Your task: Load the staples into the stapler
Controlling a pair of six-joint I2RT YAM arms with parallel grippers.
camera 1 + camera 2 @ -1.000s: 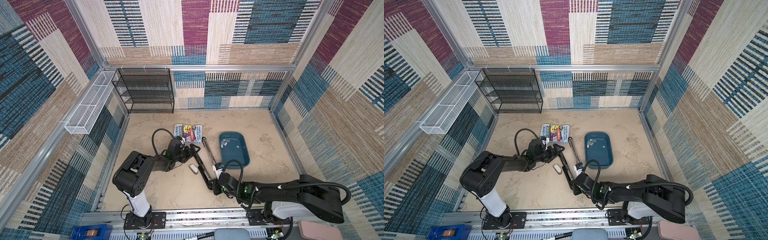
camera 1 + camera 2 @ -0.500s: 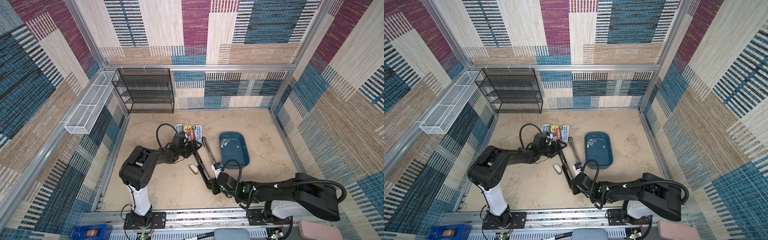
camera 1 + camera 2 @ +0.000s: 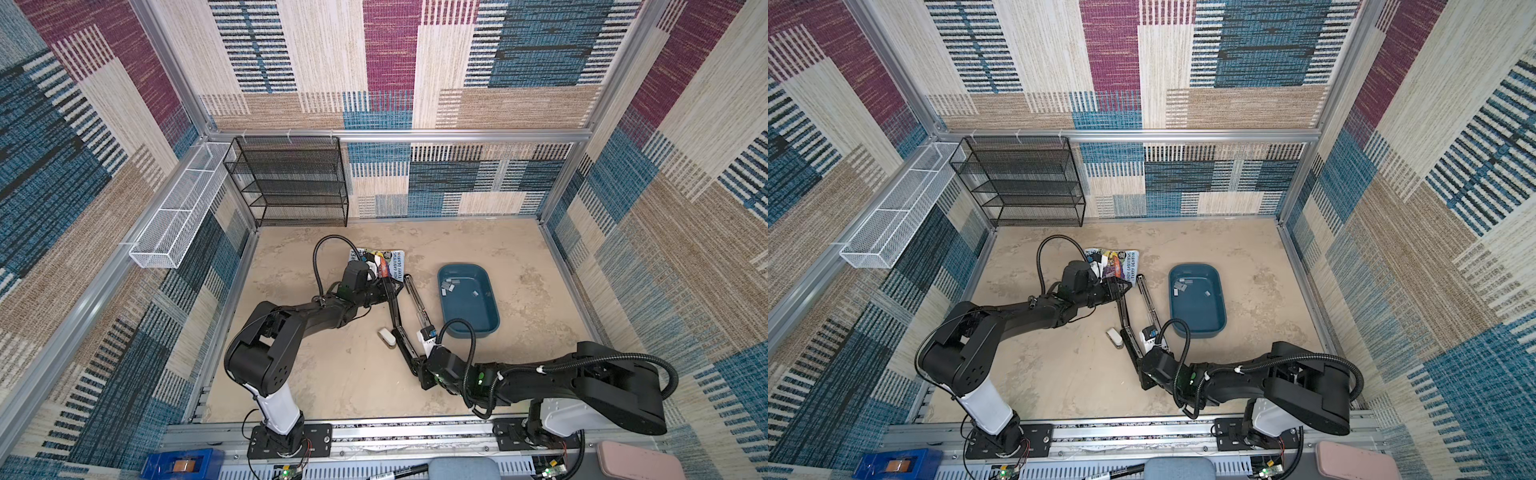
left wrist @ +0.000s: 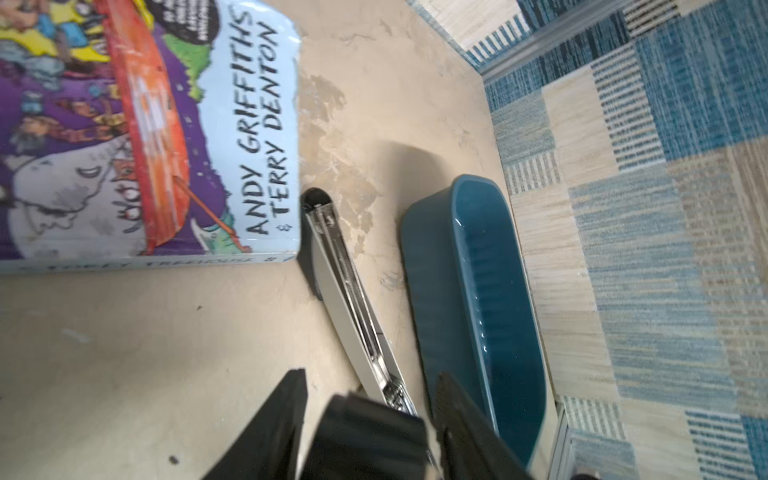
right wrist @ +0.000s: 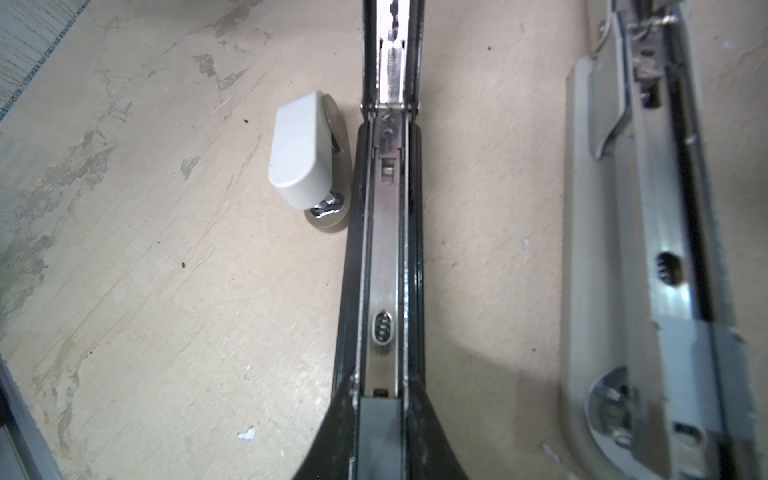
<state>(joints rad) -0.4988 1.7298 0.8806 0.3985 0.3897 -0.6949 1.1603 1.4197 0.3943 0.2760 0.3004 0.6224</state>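
Note:
A black stapler lies opened out with its far arm raised off the floor. My right gripper is shut on its near end, a finger on each side of the metal channel. My left gripper straddles the far end, a blurred black block. Floor still shows between one finger and the block. The staples are small grey strips lying in the blue tray to the right of both grippers.
A grey stapler lies opened beside the black one, toward the tray. A small white stapler sits on the other side. A picture book lies behind the left gripper. A black mesh shelf stands at the back left.
My left gripper has moved up and a little farther back at the black stapler's far end, and its jaws have narrowed round it. The right gripper has held still.

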